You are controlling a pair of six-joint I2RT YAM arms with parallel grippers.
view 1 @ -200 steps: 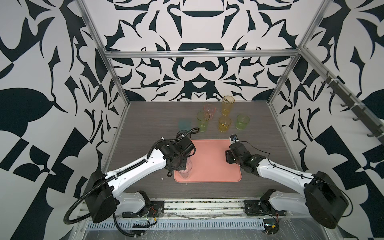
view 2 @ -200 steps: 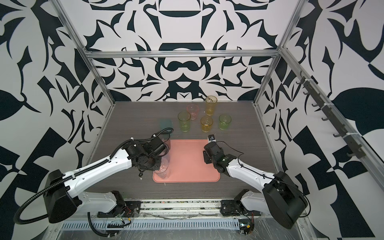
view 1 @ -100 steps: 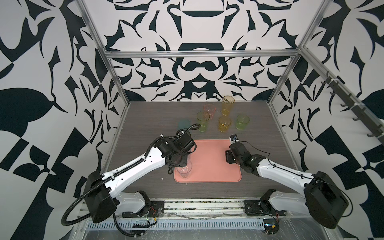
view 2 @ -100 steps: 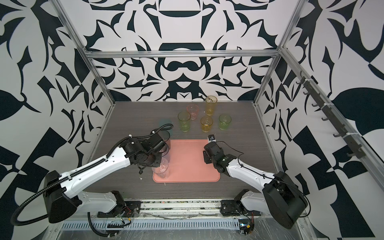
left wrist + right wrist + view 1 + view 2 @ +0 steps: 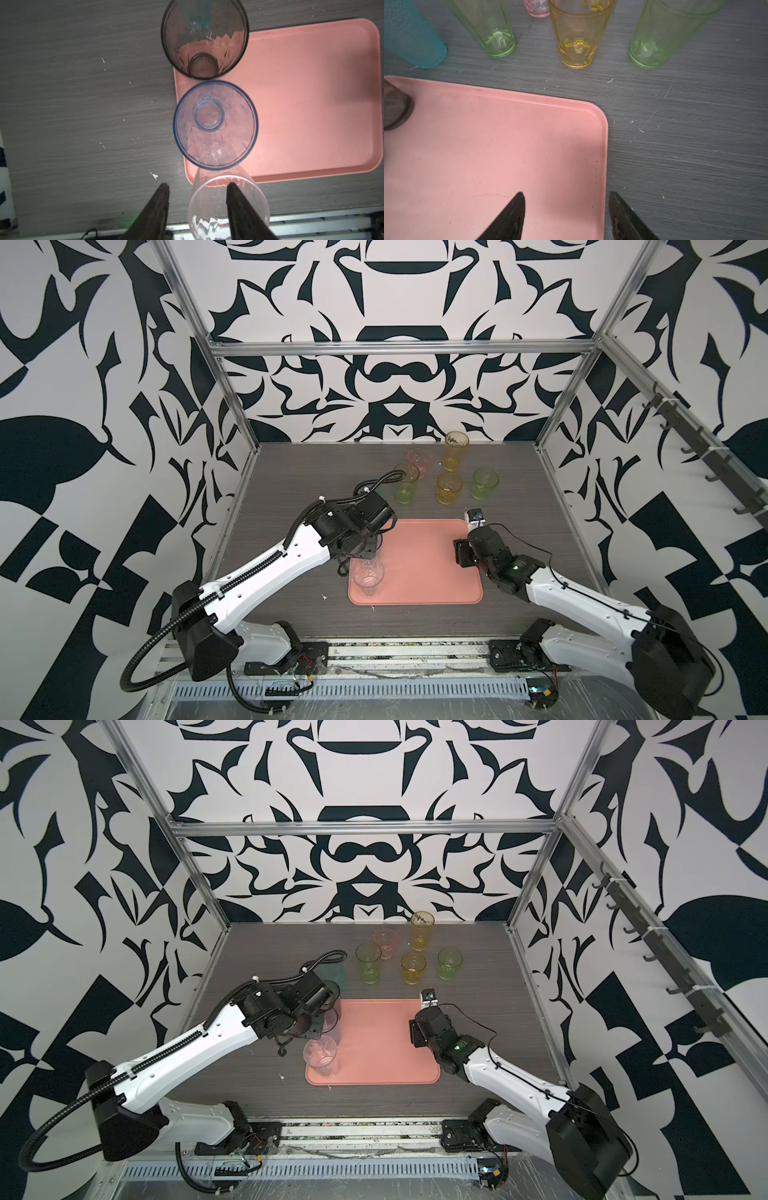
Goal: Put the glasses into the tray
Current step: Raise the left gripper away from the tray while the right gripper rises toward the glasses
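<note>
Tray [image 5: 424,564] lies at lower centre in both top views. A smoky grey glass [image 5: 204,39], a blue glass [image 5: 215,124] and a clear glass [image 5: 207,207] line its left edge. The left end effector [image 5: 197,187] is parted, with one finger overlapping the clear glass's mouth, and clamps nothing. The right end effector [image 5: 566,194] hangs spread and empty over the tray's right edge. Six other glasses [image 5: 413,967] stand on the table [image 5: 490,986] above the tray.

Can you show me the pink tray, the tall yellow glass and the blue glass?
pink tray [image 5: 419,564]: in a top view, on its bare floor.
tall yellow glass [image 5: 453,456]: in a top view, on its side wall.
blue glass [image 5: 209,115]: in the left wrist view, on its round bottom.
</note>
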